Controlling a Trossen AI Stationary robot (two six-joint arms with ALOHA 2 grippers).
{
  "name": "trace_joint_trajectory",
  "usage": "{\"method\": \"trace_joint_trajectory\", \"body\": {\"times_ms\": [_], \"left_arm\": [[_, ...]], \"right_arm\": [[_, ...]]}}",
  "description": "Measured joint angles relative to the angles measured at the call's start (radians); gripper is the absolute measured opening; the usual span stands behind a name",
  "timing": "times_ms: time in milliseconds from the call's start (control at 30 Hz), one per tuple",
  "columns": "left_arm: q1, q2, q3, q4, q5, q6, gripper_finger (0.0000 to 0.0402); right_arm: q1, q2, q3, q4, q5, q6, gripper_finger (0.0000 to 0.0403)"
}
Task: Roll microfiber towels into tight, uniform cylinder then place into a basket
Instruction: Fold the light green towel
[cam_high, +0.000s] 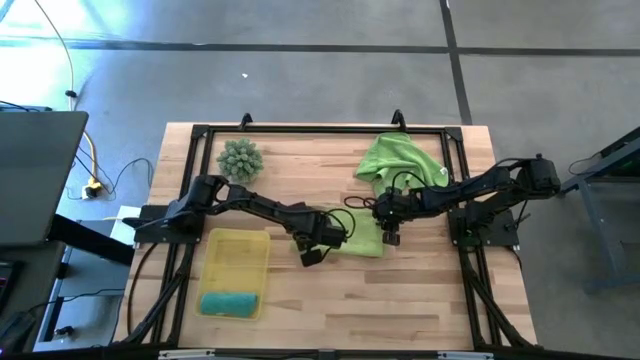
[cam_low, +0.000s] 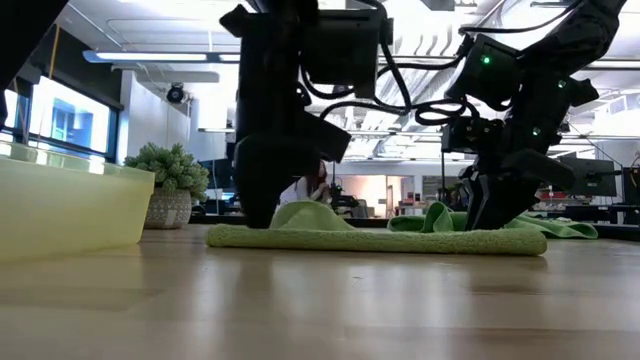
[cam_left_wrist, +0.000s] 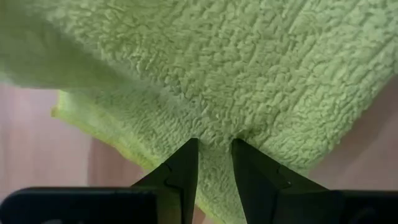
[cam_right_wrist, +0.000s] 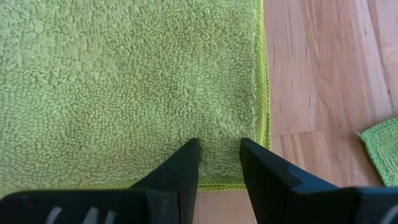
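Observation:
A lime green towel (cam_high: 362, 243) lies on the table's middle between my two grippers and reads as a low flat strip in the low view (cam_low: 380, 240). My left gripper (cam_high: 312, 252) (cam_left_wrist: 215, 144) points down on its left end, shut on the cloth. My right gripper (cam_high: 390, 237) (cam_right_wrist: 219, 144) stands on its right end beside a corner, fingers a little apart. A second lime towel (cam_high: 400, 160) lies crumpled at the far side. A teal rolled towel (cam_high: 230, 303) rests in the near end of the yellow basket (cam_high: 215, 250). My left gripper pinches the towel's left end (cam_left_wrist: 214, 134) between its two fingers, coming from above and pointing down. Cloth fills the narrow gap between them, and a small hump of towel (cam_low: 310, 215) rises just beside the gripper. The rest lies flat on the table. My right gripper sets both fingertips (cam_right_wrist: 186, 152) down on the towel's flat top, close to its corner (cam_right_wrist: 261, 177), slanting down from the table's right. The cloth between the tips lies flat, not gathered. The towel rests on the table under them.
A spiky pale-green ball plant (cam_high: 240, 158) stands at the far left. The basket (cam_low: 60, 205) sits left of the left gripper. A black frame (cam_high: 320, 130) runs round the table's far edge and sides. Bare wood lies in front of the towel.

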Motion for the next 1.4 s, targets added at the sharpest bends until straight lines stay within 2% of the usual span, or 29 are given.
{"method": "trace_joint_trajectory", "body": {"times_ms": [133, 333, 433, 533, 733, 833, 933, 1067, 1200, 1400], "left_arm": [[-0.011, -0.001, -0.003, 0.001, 0.072, -0.027, 0.0087], [-0.025, -0.007, -0.004, -0.02, 0.233, -0.105, 0.0087], [-0.023, -0.007, -0.003, -0.023, 0.253, -0.106, 0.0087], [-0.023, -0.007, 0.036, -0.048, 0.18, -0.065, 0.0087], [-0.014, -0.008, 0.102, -0.031, -0.099, 0.063, 0.0087], [0.014, -0.003, 0.101, -0.037, -0.18, 0.083, 0.0087], [0.049, 0.013, 0.101, -0.037, -0.199, 0.065, 0.0087], [0.086, 0.045, 0.101, -0.054, -0.147, 0.065, 0.0087], [0.103, 0.071, 0.101, -0.059, -0.139, 0.079, 0.0087], [0.131, 0.076, 0.101, -0.15, -0.182, 0.04, 0.0087]], "right_arm": [[0.0, 0.0, 0.0, 0.0, 0.0, 0.009, 0.0114], [-0.001, 0.0, 0.0, 0.0, 0.002, 0.031, 0.0114], [-0.002, 0.0, 0.0, 0.0, 0.002, 0.029, 0.0114], [-0.002, 0.0, 0.0, 0.002, 0.002, 0.027, 0.0114], [-0.002, 0.0, 0.0, 0.004, 0.001, 0.027, 0.0114], [-0.003, 0.0, 0.0, 0.002, -0.01, 0.037, 0.0114], [-0.002, 0.0, 0.0, -0.001, -0.011, 0.038, 0.0114], [-0.002, 0.0, 0.0, -0.005, -0.012, 0.037, 0.0114], [-0.002, 0.0, 0.0, -0.009, -0.013, 0.037, 0.0114], [-0.002, -0.001, 0.001, -0.014, -0.013, 0.037, 0.0114]]}}
